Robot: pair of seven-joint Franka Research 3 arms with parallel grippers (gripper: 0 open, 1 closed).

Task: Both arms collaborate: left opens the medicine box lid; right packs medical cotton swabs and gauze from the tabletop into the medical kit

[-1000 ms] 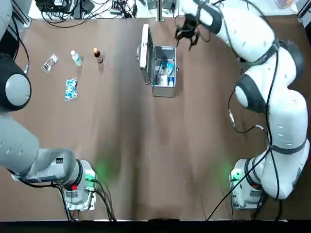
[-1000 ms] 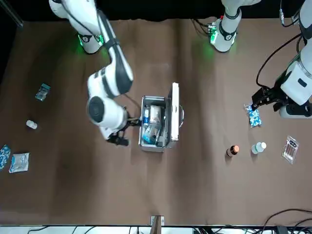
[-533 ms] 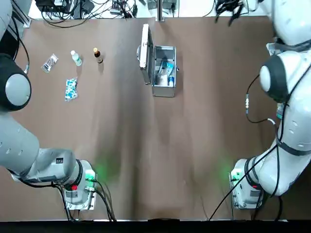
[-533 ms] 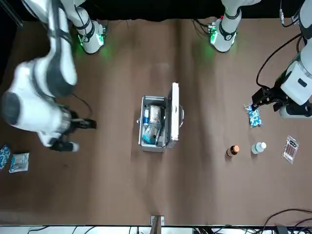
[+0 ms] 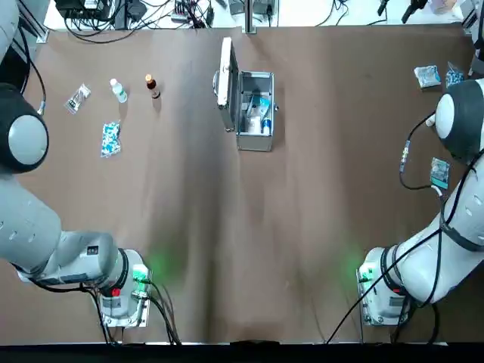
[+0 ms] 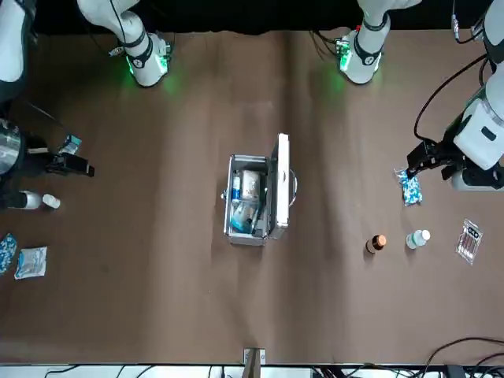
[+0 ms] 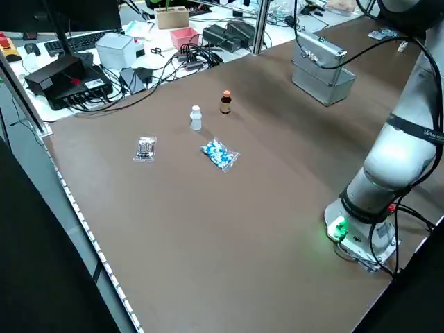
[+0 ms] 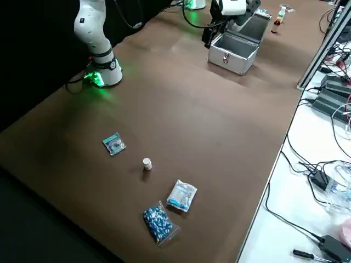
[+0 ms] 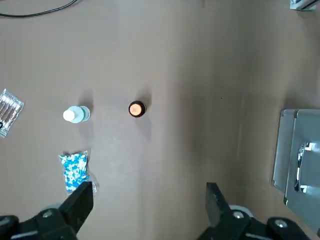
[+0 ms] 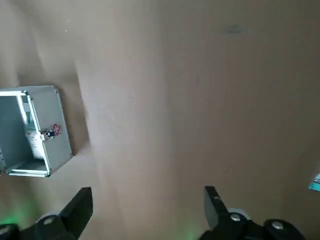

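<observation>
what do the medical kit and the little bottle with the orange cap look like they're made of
Medical kit: probably thin metal panels, smooth and silvery, given the bright edge strips and metallic sheen.
Orange-capped bottle: dark brown and glossy, perhaps glass, though tinted plastic could look alike; its cap seems plastic.

One kit (image 5: 255, 143), three loose bottles (image 6: 416, 239), five loose packets (image 5: 110, 140)

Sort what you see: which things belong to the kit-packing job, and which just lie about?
Job:
- case
- open lid
- packets inside
- left gripper, over table's left
- right gripper, over table's right

Lying about:
- brown bottle
- light-blue bottle
</observation>
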